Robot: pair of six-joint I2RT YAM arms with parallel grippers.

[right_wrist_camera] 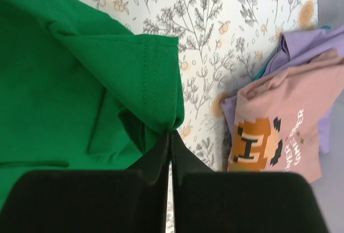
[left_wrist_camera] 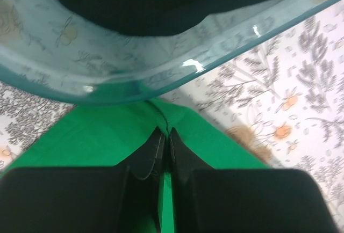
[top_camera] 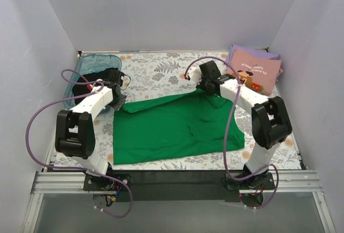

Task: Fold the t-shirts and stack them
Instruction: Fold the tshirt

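Observation:
The bright green t-shirt (top_camera: 172, 128) lies spread across the middle of the table. My left gripper (top_camera: 119, 100) is shut on its far left corner (left_wrist_camera: 166, 120), close to the bin. My right gripper (top_camera: 207, 90) is shut on its far right sleeve edge (right_wrist_camera: 156, 82). The pink t-shirt (top_camera: 252, 72) with the brown-orange graphic lies folded on the lavender t-shirt (top_camera: 242, 52) at the far right; both show in the right wrist view, pink (right_wrist_camera: 274, 136) over lavender (right_wrist_camera: 306, 42). A black t-shirt (left_wrist_camera: 161, 2) lies inside the bin.
The translucent teal plastic bin (top_camera: 94, 66) stands at the far left, its rim (left_wrist_camera: 177, 66) just ahead of my left fingers. White walls enclose the floral tablecloth (top_camera: 156, 72). The arm bases sit on the metal rail at the near edge.

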